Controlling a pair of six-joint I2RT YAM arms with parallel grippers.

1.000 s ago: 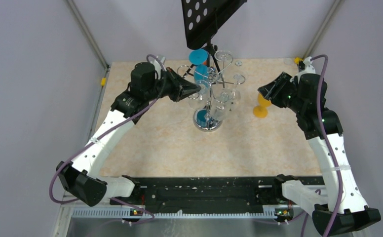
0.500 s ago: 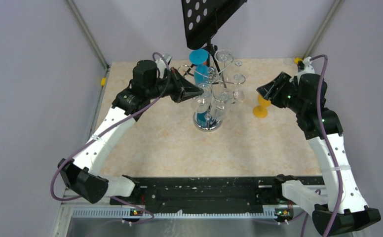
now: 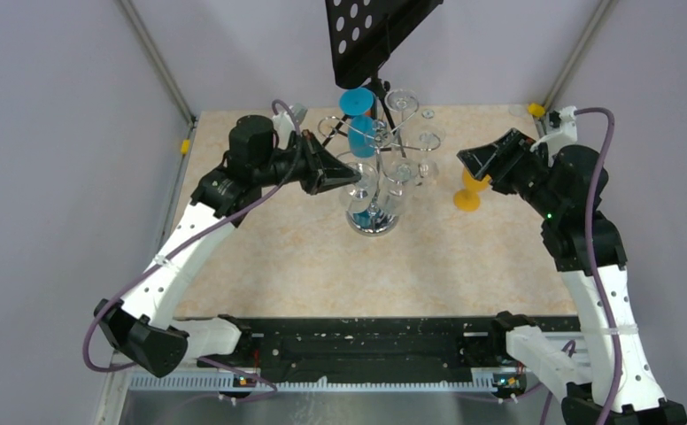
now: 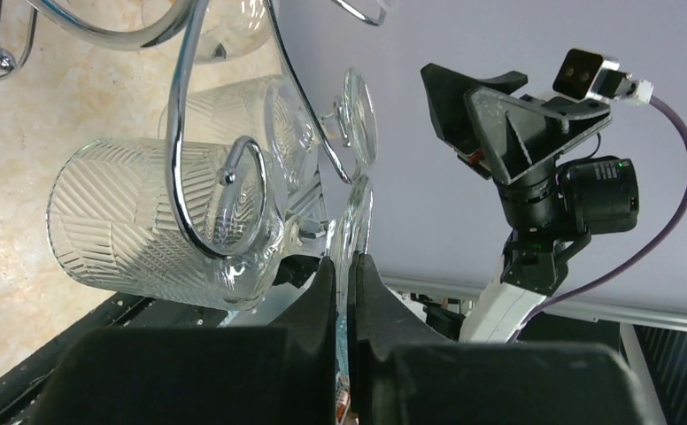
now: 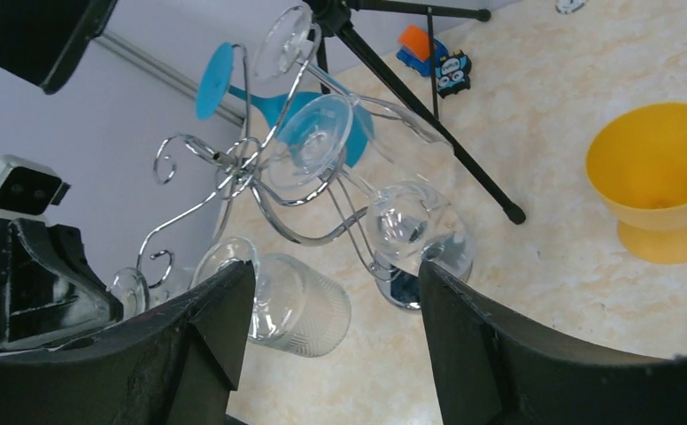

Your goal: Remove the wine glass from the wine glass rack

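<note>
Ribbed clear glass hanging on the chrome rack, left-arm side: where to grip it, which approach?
Pinch the thin foot disc edge-on, coming from the outer left side of the rack. The ribbed glass hangs bowl-down, its bowl looks too wide for the left pincer, and the wire scrolls crowd the stem.

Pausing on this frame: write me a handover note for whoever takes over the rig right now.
Left tool: shut on the foot of a clear patterned wine glass.
Right tool: open, empty, hovering right of the rack near a yellow cup.
The glass is off the arm of the chrome wine glass rack, near other glasses.
Done: the grasp, and taking the glass off the arm.
Left: move the glass clear, then set it down away from the rack.
</note>
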